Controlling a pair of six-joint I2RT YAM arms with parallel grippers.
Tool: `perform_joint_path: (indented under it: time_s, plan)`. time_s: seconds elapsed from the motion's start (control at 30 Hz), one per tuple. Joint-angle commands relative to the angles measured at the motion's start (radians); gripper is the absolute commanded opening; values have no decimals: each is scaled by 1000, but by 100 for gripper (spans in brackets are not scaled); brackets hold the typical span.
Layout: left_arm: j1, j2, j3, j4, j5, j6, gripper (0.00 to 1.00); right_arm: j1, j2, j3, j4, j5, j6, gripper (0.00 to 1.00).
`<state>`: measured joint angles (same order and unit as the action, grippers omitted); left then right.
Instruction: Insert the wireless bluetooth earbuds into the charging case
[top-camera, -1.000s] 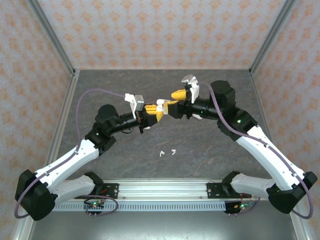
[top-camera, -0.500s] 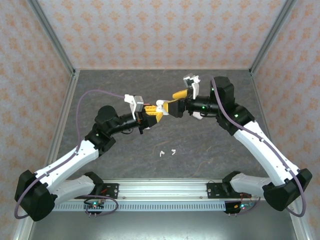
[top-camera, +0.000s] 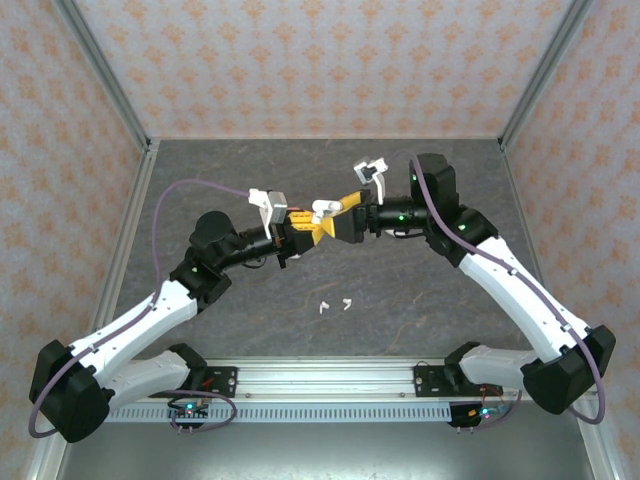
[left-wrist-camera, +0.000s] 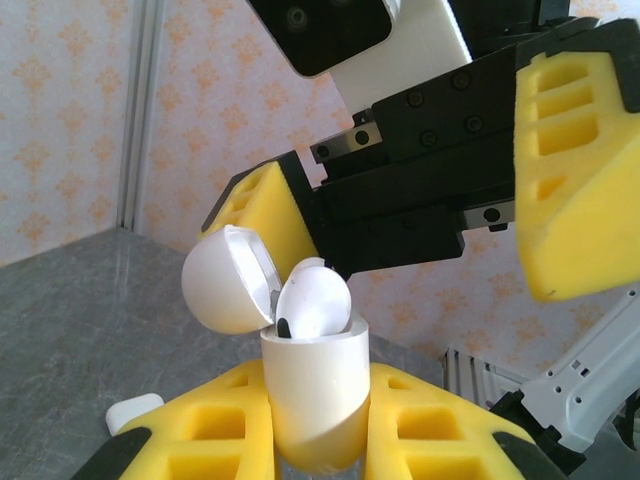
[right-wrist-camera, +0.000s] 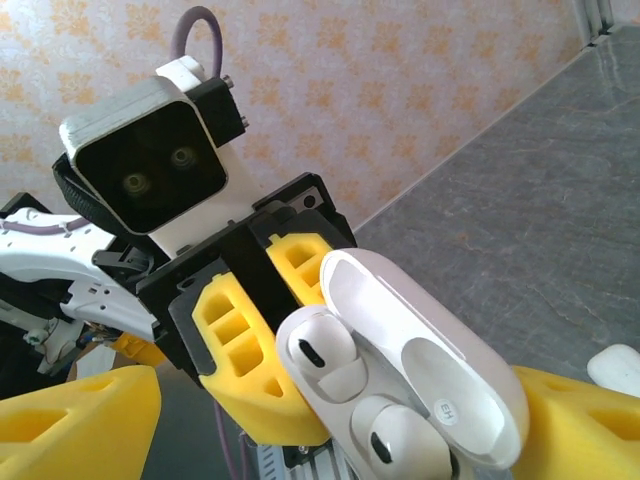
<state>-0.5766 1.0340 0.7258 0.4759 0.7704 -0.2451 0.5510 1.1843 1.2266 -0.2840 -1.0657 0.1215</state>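
From above, the left gripper (top-camera: 310, 226) holds a white charging case (top-camera: 322, 208) in mid-air over the grey table (top-camera: 430, 300), its yellow fingers clamped on the case body. The right gripper (top-camera: 338, 215) faces it from the right, fingers spread apart and the case at their tips. Two small white shapes lie loose on the table nearer the arm bases, one just beside the other, both well apart from the grippers. What the case contains is too small to make out from here. On the left wrist camera, the left gripper (left-wrist-camera: 320, 425) pinches the upright charging case (left-wrist-camera: 315, 390) between its two yellow pads, cut off by the bottom edge. The lid (left-wrist-camera: 222, 282) is swung open to the left, and a seated bud (left-wrist-camera: 315, 298) pokes its rounded head above the rim. Behind stands the right gripper (left-wrist-camera: 400, 240), fingers wide apart — one is close behind the lid, though contact cannot be told. A small white object (left-wrist-camera: 135, 410) on the table is half hidden by a finger. On the right wrist camera, the right gripper's own fingers (right-wrist-camera: 70, 420) sit in the two lower corners, apart, with the charging case (right-wrist-camera: 350, 400) between them and the right-hand one close by its lid, whether touching or not. The left gripper (right-wrist-camera: 250, 350) grips it from behind. Inside lie an upper bud (right-wrist-camera: 325, 355) and a lower bud (right-wrist-camera: 400, 445), side by side under the raised lid (right-wrist-camera: 420, 330). A tiny mark (right-wrist-camera: 443, 410) inside the lid reads roughly "EH" — too small to be sure. A white shape (right-wrist-camera: 618, 368) is cut off at the right edge.
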Motion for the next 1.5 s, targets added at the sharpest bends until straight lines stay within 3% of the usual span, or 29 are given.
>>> perform_joint_path:
  time_s: [0.0,0.27,0.43,0.57,0.67,0.8,1.0,1.47]
  plan:
    - [-7,-17,9,-19,-26,12,5,6,-62,17,43,-36,-40,86]
    - [-7,-10,10,-34,-43,19,5,7,-97,-15,7,25,-57,87]
    - [-7,3,37,-115,-75,38,5,1,-118,7,-101,260,-84,88]
    - [-6,43,73,-289,-134,58,0,-30,-155,-33,-113,484,-42,92]
    - [-2,74,81,-424,-191,52,0,-49,-175,-87,-103,579,0,97]
    - [34,113,29,-506,-222,-29,0,-58,-181,-155,-95,639,44,99]
    - [84,123,-129,-445,-242,-174,0,-64,-174,-233,-83,751,92,99]
    - [106,238,-229,-433,-273,-250,3,-74,-77,-229,-99,790,86,99]
